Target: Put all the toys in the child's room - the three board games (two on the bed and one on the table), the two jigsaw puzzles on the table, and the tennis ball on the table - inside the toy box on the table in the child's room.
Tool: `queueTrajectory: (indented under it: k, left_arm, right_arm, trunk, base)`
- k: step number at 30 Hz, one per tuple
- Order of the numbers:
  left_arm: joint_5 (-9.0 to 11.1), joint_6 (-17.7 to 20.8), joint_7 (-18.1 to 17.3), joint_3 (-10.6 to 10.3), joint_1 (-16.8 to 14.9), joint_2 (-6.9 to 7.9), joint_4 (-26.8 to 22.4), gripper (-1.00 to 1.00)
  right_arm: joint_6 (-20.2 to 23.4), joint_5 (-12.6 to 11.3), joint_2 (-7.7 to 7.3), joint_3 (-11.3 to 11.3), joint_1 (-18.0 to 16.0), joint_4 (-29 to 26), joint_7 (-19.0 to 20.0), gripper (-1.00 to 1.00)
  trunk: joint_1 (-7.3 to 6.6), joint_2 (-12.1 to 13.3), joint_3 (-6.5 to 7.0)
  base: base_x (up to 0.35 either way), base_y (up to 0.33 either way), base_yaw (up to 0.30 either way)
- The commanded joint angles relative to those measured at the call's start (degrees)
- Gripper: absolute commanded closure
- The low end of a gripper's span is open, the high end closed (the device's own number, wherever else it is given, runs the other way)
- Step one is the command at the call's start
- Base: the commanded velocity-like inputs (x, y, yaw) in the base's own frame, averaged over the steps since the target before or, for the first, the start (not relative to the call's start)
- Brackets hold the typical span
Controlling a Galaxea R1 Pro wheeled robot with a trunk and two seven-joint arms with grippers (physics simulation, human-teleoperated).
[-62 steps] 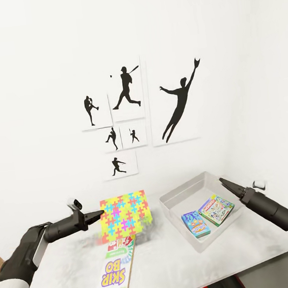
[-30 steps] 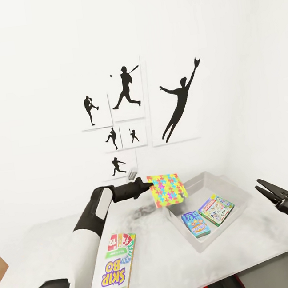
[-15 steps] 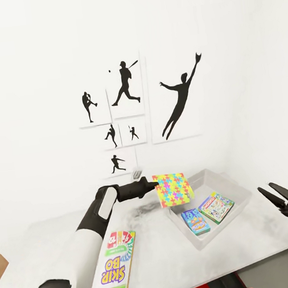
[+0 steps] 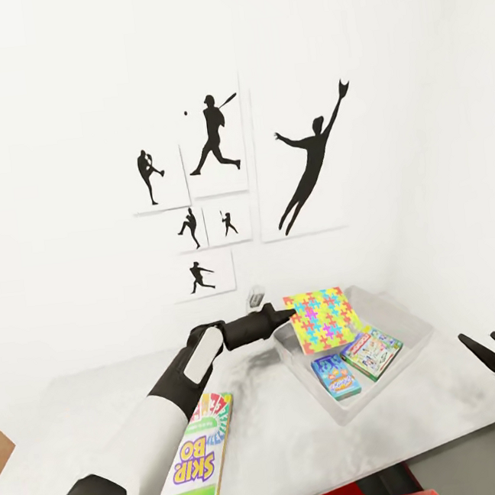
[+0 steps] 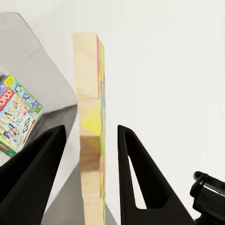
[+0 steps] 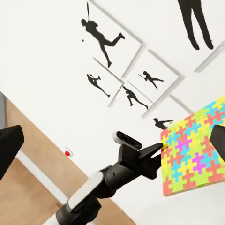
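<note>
One board game, the SKIP BO box, is seen lying flat on the table at the near left, apart from the toy box, so it is judged not yet packed. Further right, the left gripper is clamped on the left edge of a jigsaw puzzle; in the left wrist view the thin panel is seen edge-on between the two dark fingers. The puzzle is held tilted in the air over the back left corner of the toy box, presumably so that it can be let go straight into the tray. Below it, inside the toy box, a blue game box and a green-bordered game box are laid side by side. At the far right, the right gripper is held spread wide, grasping nothing, just off the tray's right side, probably kept out of the way
</note>
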Motion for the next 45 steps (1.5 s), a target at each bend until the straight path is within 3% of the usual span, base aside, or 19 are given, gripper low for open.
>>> queueTrajectory:
  k: [1, 4, 6, 12, 17, 20, 22, 24, 33, 38, 45]
  left_arm:
    - [0.4, -0.1, 0.0, -0.1, -0.1, 0.00, 0.2, 1.00]
    - [0.5, -3.8, 0.2, -0.4, -0.1, 0.00, 1.2, 1.00]
    - [0.5, -5.9, 0.3, -1.7, -0.1, 0.00, 1.6, 1.00]
    - [1.4, -8.4, 0.4, -4.2, -0.1, 0.00, 1.8, 1.00]
    - [5.7, -12.8, 0.8, -11.7, -0.1, 0.00, 1.4, 1.00]
    - [10.1, -14.1, 3.5, -13.7, -0.1, 0.00, 0.8, 1.00]
    - [11.8, -14.5, 6.9, -14.2, -0.1, 0.00, 0.4, 1.00]
    - [12.3, -14.6, 8.5, -14.4, -0.1, 0.00, -0.1, 1.00]
    - [12.7, -16.4, 11.3, -14.6, -0.1, 0.00, -0.8, 1.00]
    - [12.7, -17.3, 12.3, -16.3, -0.1, 0.00, -1.5, 1.00]
    - [12.7, -17.4, 14.5, -16.9, -0.1, 0.00, -3.0, 1.00]
  right_arm:
    - [0.2, -0.1, -0.06, -0.1, 0.0, 0.0, 0.9, -1.00]
    - [-0.1, -0.1, -0.10, -0.7, 0.1, 0.0, 2.9, -1.00]
    - [-0.2, -0.1, -0.10, -1.1, 0.2, -0.1, 3.4, -1.00]
    - [-0.2, -0.1, -0.10, -1.3, 0.2, 0.0, 3.6, -1.00]
    - [-0.2, -0.1, -0.15, -1.3, 0.2, 0.1, 3.6, -1.00]
    - [-0.3, 0.0, -0.18, -1.3, 0.2, 0.1, 3.6, -1.00]
    - [-0.3, 0.0, -0.21, -1.4, 0.2, 0.1, 3.6, -1.00]
    - [-0.3, 0.0, -0.20, -1.4, 0.2, 0.1, 3.6, -1.00]
    - [-0.3, 0.0, -0.19, -2.7, 0.2, 0.2, 3.6, -1.00]
    - [-0.3, -0.1, -0.19, -3.3, 0.2, 0.2, 3.7, -1.00]
    - [-0.3, 0.0, -0.21, -3.4, 0.2, 0.2, 3.8, -1.00]
  trunk:
    - [0.03, -0.1, -0.23]
    - [0.03, -0.1, -0.51]
    - [0.03, -0.1, -0.70]
    - [0.03, -0.1, -1.27]
    - [0.03, -0.1, -1.74]
    - [0.03, -0.1, -2.02]
    - [0.03, -0.1, -2.21]
    - [0.03, -0.1, -2.40]
    - [0.03, -0.1, -3.25]
    - [0.03, -0.1, -3.72]
    - [0.03, -0.1, -4.38]
  base:
    - [0.000, 0.000, 0.000]
    - [0.000, 0.000, 0.000]
    - [0.000, 0.000, 0.000]
    - [0.000, 0.000, 0.000]
    - [0.000, 0.000, 0.000]
    - [0.000, 0.000, 0.000]
    - [0.000, 0.000, 0.000]
    - [0.000, 0.000, 0.000]
    - [0.000, 0.000, 0.000]
    - [0.000, 0.000, 0.000]
    - [0.000, 0.000, 0.000]
